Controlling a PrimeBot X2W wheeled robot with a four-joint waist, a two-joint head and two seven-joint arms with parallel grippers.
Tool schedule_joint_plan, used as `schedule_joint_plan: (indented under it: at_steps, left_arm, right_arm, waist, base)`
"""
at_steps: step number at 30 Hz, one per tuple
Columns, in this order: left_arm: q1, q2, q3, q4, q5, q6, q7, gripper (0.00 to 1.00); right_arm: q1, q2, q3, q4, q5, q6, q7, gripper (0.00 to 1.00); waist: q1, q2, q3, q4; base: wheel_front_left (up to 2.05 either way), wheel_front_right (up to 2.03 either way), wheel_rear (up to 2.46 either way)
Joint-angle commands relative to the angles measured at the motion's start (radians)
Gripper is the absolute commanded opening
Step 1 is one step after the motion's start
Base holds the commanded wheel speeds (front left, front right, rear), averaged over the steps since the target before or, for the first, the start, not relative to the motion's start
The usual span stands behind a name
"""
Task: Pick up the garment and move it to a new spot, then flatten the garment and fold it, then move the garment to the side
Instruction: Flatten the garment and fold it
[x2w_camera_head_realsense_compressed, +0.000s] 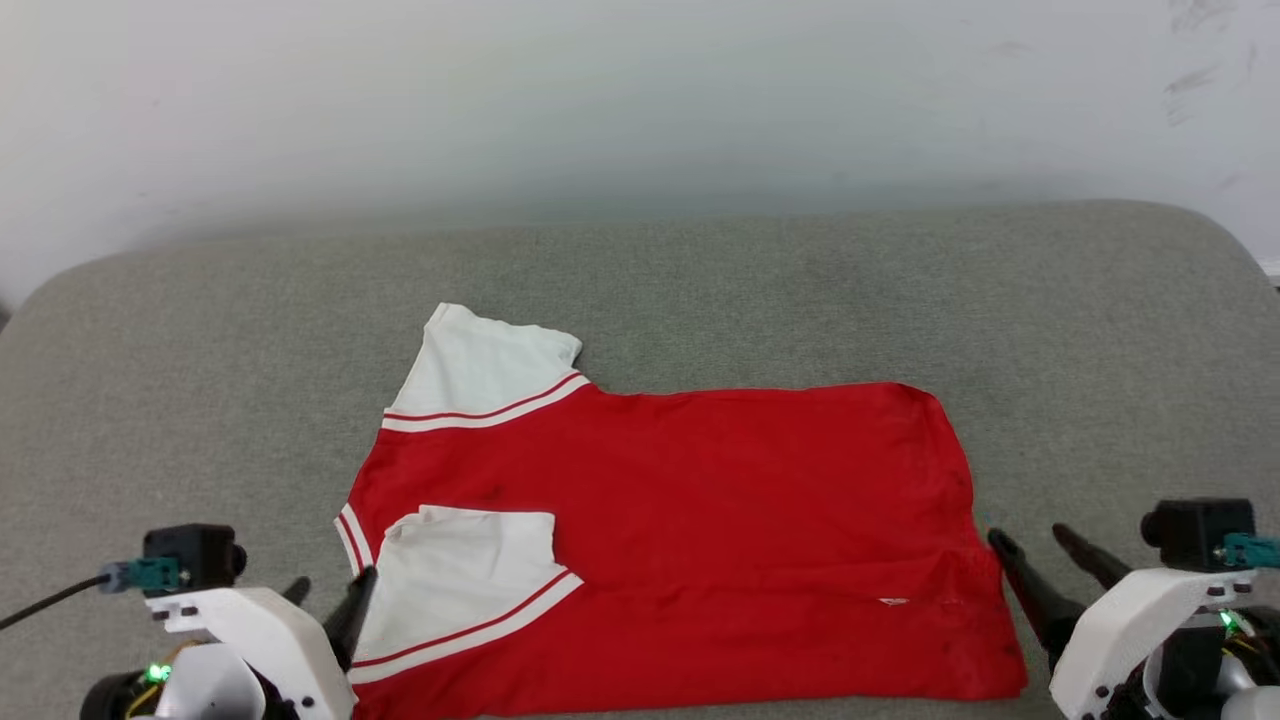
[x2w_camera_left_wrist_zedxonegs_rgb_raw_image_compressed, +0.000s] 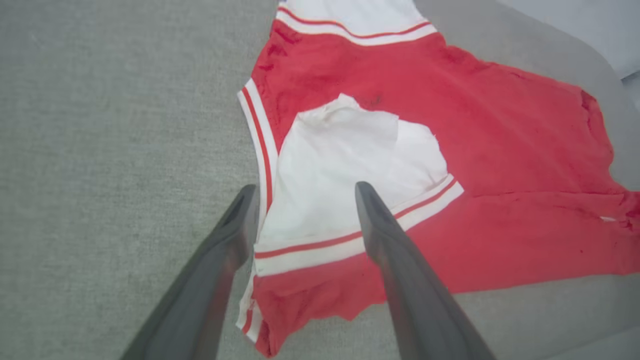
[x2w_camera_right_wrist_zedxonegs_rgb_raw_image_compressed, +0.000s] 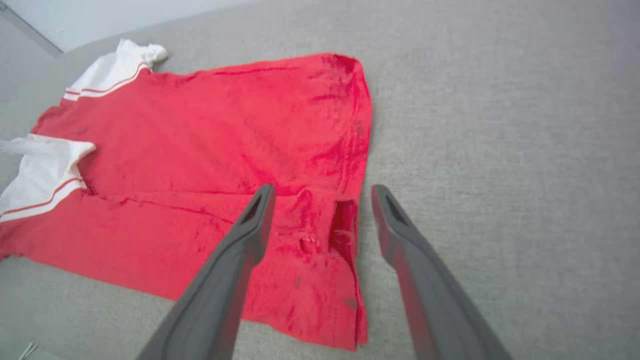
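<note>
Garment (x2w_camera_head_realsense_compressed: 700, 500) lies flat mid grey padded surface (x2w_camera_head_realsense_compressed: 700, 270), near edge folded over. Left gripper (x2w_camera_head_realsense_compressed: 330, 592) at its 8 o'clock, right gripper (x2w_camera_head_realsense_compressed: 1028, 537) at 4; both jaws released, empty. Fabric is light and limp: pinch collar-side and hem edges. Layer count there is unclear.

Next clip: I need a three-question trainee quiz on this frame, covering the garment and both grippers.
1. True or false: the left gripper is shut on the garment.
2. Multiple choice: the near white sleeve is A) folded over onto the garment, B) spread out flat beside it, C) bunched between gripper fingers.
3. Fill in: the right gripper stands open at the garment's ___ end (collar or hem).

Key: 1 false, its jaws stand open with nothing pinched; 2 A; 3 hem.
</note>
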Motion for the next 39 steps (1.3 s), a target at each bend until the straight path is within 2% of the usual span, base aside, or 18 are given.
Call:
schedule_joint_plan:
  at_steps: [1,5,10,14,18,23,26,30,35,39]
  left_arm:
    - [-0.023,0.003,0.011,-0.011,0.023,0.008,-0.032,1.0]
    - [-0.072,-0.01,0.013,-0.037,0.082,0.028,-0.122,1.0]
    - [-0.158,-0.02,0.008,-0.042,0.142,0.047,-0.194,1.0]
    - [-0.287,-0.024,0.006,-0.018,0.178,0.056,-0.221,1.0]
    - [-0.443,0.0,0.001,0.043,0.183,0.032,-0.189,1.0]
    - [-0.644,0.04,0.011,0.162,0.128,-0.028,-0.083,1.0]
    - [-0.744,0.084,0.009,0.228,0.093,-0.064,0.028,1.0]
    - [-0.838,0.155,-0.004,0.306,0.062,-0.089,0.208,1.0]
    - [-0.888,0.22,-0.02,0.368,0.016,-0.089,0.431,1.0]
    - [-0.875,0.227,-0.03,0.397,-0.014,-0.067,0.536,1.0]
  right_arm:
    - [0.002,0.017,-0.013,-0.013,-0.017,0.0,-0.054,1.0]
    - [-0.011,0.041,-0.058,-0.037,-0.083,0.0,-0.169,1.0]
    - [-0.043,0.069,-0.092,-0.075,-0.134,0.0,-0.226,1.0]
    - [-0.094,0.092,-0.103,-0.134,-0.159,0.0,-0.264,1.0]
    - [-0.165,0.105,-0.094,-0.188,-0.167,0.0,-0.289,1.0]
    - [-0.244,0.115,-0.073,-0.225,-0.163,0.0,-0.316,1.0]
    - [-0.275,0.121,-0.056,-0.228,-0.161,0.0,-0.329,1.0]
    - [-0.297,0.131,-0.042,-0.222,-0.155,0.0,-0.347,1.0]
    - [-0.296,0.144,-0.029,-0.203,-0.139,0.0,-0.365,1.0]
    - [-0.302,0.148,-0.024,-0.181,-0.127,0.0,-0.377,1.0]
  waist:
    - [0.0001,0.0,-0.013,-0.016]
    - [0.0001,0.0,-0.014,-0.038]
    - [0.0001,0.0,0.023,-0.06]
    - [0.0001,0.0,0.116,-0.088]
    - [0.0001,0.0,0.236,-0.122]
    - [0.0001,0.0,0.354,-0.167]
    - [0.0001,0.0,0.4,-0.195]
    - [0.0001,0.0,0.442,-0.227]
    - [0.0001,0.0,0.481,-0.254]
    - [0.0001,0.0,0.503,-0.267]
  base:
    - [0.0,0.0,0.0]
    - [0.0,0.0,0.0]
    - [0.0,0.0,0.0]
    - [0.0,0.0,0.0]
    - [0.0,0.0,0.0]
    - [0.0,0.0,0.0]
    - [0.0,0.0,0.0]
    - [0.0,0.0,0.0]
    - [0.0,0.0,0.0]
    - [0.0,0.0,0.0]
